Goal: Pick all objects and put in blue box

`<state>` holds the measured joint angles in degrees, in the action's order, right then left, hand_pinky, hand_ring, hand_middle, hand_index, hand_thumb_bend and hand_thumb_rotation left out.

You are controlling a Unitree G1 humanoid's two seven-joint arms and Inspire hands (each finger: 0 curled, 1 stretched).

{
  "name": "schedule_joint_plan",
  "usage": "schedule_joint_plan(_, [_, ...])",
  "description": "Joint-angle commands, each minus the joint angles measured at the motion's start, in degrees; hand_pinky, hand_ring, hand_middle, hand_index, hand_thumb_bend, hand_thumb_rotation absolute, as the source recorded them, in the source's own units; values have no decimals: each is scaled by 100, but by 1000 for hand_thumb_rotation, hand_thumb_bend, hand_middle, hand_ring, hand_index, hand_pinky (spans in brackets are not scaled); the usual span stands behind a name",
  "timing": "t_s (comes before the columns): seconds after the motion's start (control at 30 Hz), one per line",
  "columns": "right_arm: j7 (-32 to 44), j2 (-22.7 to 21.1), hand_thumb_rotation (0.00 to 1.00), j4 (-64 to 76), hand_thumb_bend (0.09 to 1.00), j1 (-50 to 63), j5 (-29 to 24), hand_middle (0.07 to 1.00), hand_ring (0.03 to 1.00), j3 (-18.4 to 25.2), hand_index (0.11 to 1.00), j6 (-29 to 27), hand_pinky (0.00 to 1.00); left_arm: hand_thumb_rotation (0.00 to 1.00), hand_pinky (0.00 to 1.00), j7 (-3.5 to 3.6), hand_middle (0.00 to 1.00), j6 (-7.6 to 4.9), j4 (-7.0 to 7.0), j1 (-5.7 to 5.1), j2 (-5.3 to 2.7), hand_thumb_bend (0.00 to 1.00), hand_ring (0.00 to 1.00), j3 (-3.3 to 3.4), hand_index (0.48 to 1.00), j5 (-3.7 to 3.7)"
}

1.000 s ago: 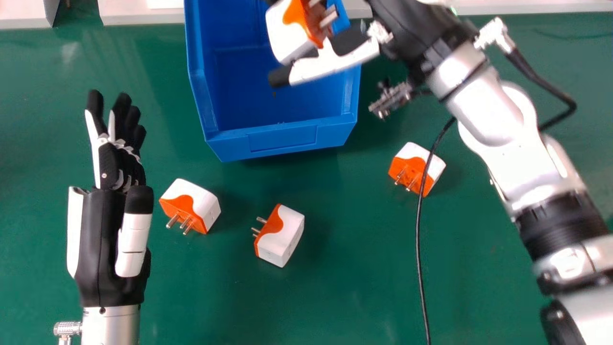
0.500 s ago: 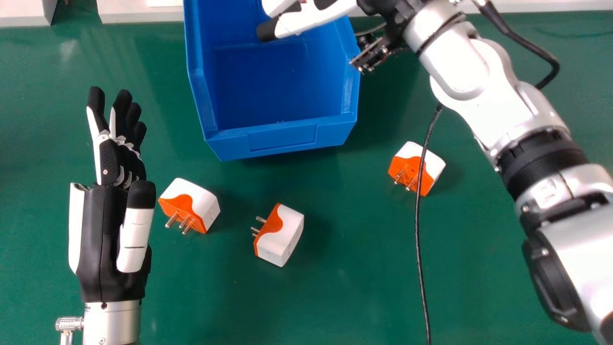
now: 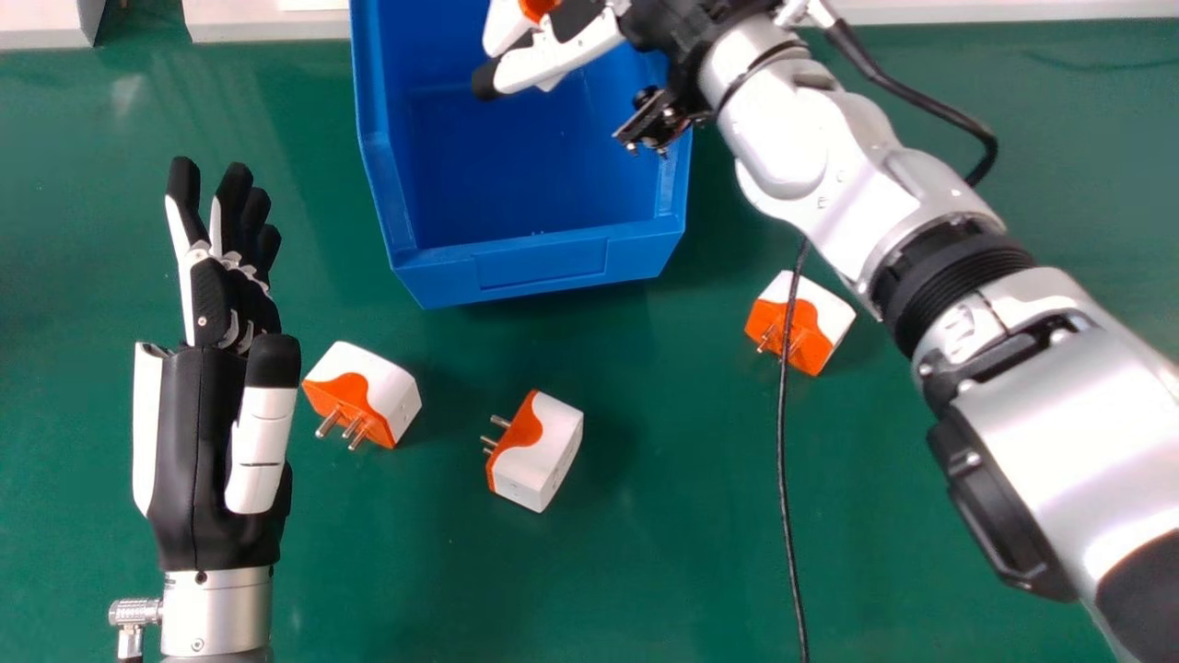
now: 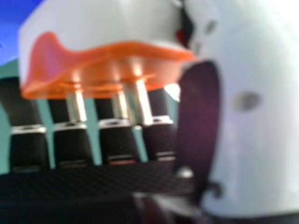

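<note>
- I am judging this the placing step: my right hand (image 3: 553,60) is grasping a white-and-orange adapter (image 4: 93,30), thumb (image 4: 252,130) against it, over the blue box (image 3: 543,262).
- The next move is calling for lowering, then opening my fingers once everything is clear of the walls.
- The held adapter's pins (image 4: 140,102) are pointing back toward my palm; its long axis is seemingly running across my hand, away from the thumb.
- Three more adapters, left (image 3: 378,391), middle (image 3: 539,451) and right (image 3: 801,322), are lying on the worktop (image 3: 645,571).
- My left hand (image 3: 221,414) is idling, fingers straight, at the head view's left.
</note>
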<state>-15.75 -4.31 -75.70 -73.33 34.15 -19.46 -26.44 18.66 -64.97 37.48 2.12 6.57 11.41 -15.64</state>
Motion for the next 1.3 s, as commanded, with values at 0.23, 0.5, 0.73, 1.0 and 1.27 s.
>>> schedule_joint_plan(0.23, [-350, 266, 0, -141, 520, -466, 371, 484, 419, -410, 497, 529, 390, 876, 1000, -67, 1000, -125, 30, 113, 16, 766, 1000, 52, 1000, 169])
schedule_joint_plan(0.5, [-531, 368, 0, -198, 520, -498, 525, 484, 412, -559, 496, 853, 377, 877, 1000, -152, 1000, -150, 50, 139, -9, 752, 1000, 47, 1000, 256])
schedule_joint_plan(0.73, [-525, 349, 0, -235, 519, -500, 539, 483, 402, -624, 498, 944, 363, 879, 1000, -219, 1000, -199, 119, 160, 6, 743, 1000, 49, 1000, 317])
schedule_joint_plan(1.0, [-211, 371, 0, -242, 519, -548, 497, 486, 400, -617, 506, 1066, 376, 884, 1000, -221, 1000, -234, 186, 210, 38, 729, 1000, 41, 1000, 274])
schedule_joint_plan(1.27, [351, 348, 72, -218, 781, -575, 198, 586, 493, -336, 613, 1009, 423, 889, 1000, -140, 1000, -254, 245, 245, 49, 716, 1000, 34, 1000, 184])
